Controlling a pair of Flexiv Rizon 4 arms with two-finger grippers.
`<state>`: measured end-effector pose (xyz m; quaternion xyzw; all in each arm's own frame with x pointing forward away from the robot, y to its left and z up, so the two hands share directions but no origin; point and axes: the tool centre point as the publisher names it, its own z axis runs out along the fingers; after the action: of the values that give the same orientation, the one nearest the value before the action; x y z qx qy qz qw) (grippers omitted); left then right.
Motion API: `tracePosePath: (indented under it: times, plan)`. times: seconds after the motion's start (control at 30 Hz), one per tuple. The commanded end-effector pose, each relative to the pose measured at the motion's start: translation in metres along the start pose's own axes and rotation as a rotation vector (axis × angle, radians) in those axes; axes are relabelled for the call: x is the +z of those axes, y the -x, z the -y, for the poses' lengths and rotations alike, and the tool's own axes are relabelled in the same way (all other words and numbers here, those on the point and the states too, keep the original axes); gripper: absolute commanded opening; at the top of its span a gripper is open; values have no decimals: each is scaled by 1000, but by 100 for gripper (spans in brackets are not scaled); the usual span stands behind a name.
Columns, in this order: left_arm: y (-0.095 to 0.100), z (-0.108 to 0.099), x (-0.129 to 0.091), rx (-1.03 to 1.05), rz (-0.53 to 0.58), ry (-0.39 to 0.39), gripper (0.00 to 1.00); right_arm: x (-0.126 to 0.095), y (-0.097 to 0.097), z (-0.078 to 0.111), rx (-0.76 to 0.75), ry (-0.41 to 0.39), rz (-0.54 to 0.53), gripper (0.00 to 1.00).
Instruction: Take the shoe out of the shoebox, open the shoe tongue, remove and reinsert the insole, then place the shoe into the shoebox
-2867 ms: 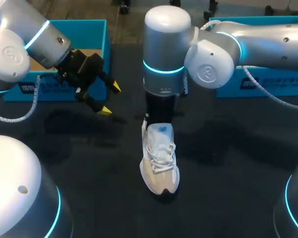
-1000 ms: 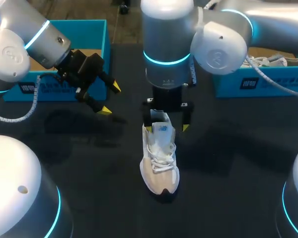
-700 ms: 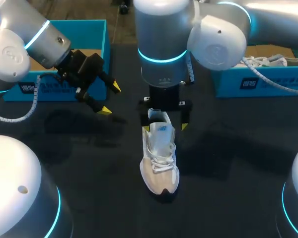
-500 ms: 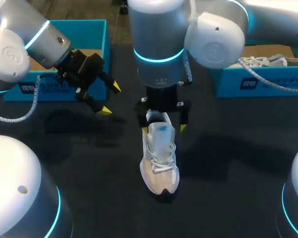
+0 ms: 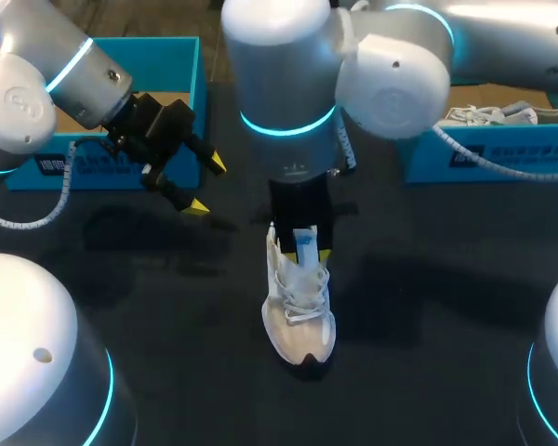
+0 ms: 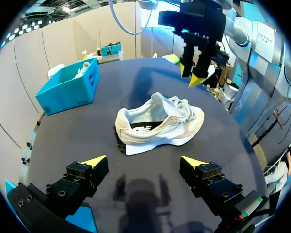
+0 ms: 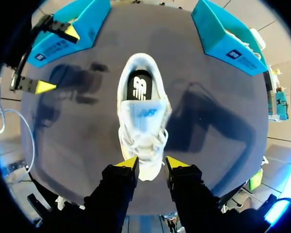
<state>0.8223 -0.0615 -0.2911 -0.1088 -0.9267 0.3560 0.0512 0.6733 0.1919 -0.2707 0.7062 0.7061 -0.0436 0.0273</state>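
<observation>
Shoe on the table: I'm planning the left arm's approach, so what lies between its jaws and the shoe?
Only bare dark table. The left wrist view shows nothing between the left gripper and the shoe; the head view agrees.

Shoe (image 5: 299,311) on table (image 5: 428,307); left shoebox (image 5: 167,65), right shoebox (image 5: 488,158) behind

left end effector (image 5: 207,186): hovering, fingers wide apart | right end effector (image 7: 153,164): pointing down, fingers narrowly apart

Dark table (image 5: 446,316): white shoe (image 5: 299,311) upright mid-table; blue shoebox (image 5: 172,65) far left, second shoebox (image 5: 530,149) seemingly far right.
</observation>
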Motion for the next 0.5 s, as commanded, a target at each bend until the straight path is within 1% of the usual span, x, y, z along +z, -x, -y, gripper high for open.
tracePosePath:
  times: [0.03, 0.2, 0.33, 0.43, 0.5]
  plan:
    - [-1, 0, 0, 0, 0, 2, 100, 21, -6, -7, -2, -19, 1, 38]
    - [-1, 0, 0, 0, 0, 2, 100, 34, -9, -19, 3, -14, -17, 35]
    - [-1, 0, 0, 0, 0, 2, 100, 45, -9, -33, -18, -11, -11, 27]
    - [-1, 0, 0, 0, 0, 2, 100, 52, -5, -41, -21, -4, -15, 24]
    - [-1, 0, 0, 0, 0, 2, 100, 58, -3, -46, -24, -2, -25, 18]
